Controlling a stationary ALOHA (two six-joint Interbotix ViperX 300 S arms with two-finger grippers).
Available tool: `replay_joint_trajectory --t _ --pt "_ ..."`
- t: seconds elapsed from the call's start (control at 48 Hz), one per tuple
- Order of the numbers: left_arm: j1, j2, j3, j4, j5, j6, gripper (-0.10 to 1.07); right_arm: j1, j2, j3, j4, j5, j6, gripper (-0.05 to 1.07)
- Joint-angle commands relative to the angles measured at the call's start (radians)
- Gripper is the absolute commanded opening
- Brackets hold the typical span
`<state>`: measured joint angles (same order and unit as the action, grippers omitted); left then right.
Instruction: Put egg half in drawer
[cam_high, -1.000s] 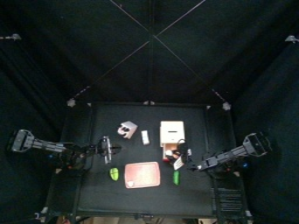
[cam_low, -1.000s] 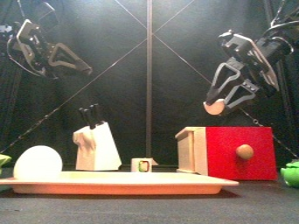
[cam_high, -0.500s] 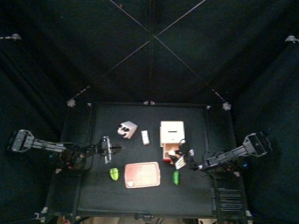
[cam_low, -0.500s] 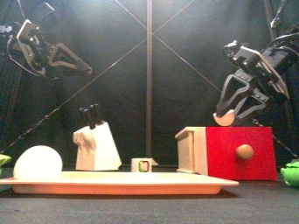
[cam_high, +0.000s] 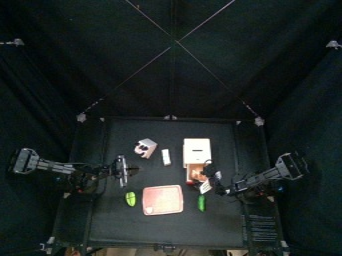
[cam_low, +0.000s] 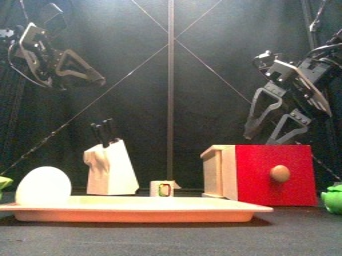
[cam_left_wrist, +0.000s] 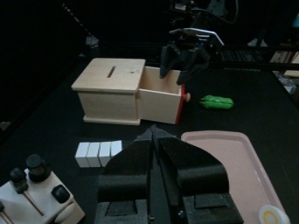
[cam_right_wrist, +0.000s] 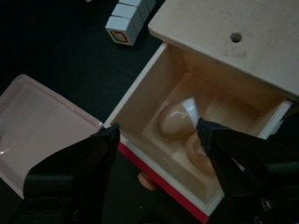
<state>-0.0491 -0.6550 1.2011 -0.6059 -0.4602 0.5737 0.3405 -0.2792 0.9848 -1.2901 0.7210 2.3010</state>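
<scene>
Risk: egg half (cam_right_wrist: 177, 115) lies loose in drawer (cam_right_wrist: 149, 80) (still pulled out); a knock could jolt it.
Fingers: my right gripper (cam_right_wrist: 158, 140) gapes wide, empty; left gripper (cam_left_wrist: 160, 154) pinched shut, empty.

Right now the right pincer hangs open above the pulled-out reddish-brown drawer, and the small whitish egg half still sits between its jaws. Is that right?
Not quite. The right pincer is open above the reddish-brown drawer, but the whitish egg half lies inside the drawer, as the right wrist view shows.
</scene>
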Motion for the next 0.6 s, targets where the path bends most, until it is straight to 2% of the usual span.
replay_joint_trajectory --t 0.0,0.583 --pt "0.003 0.0 -0.012 0.002 -0.005 0.0 0.48 0.0 -0.009 -0.018 0.003 0.002 -0.002 1.02" --pt "0.005 0.0 -0.012 0.002 -0.005 0.0 0.48 -0.002 -0.014 -0.026 0.037 0.002 -0.011 1.02"
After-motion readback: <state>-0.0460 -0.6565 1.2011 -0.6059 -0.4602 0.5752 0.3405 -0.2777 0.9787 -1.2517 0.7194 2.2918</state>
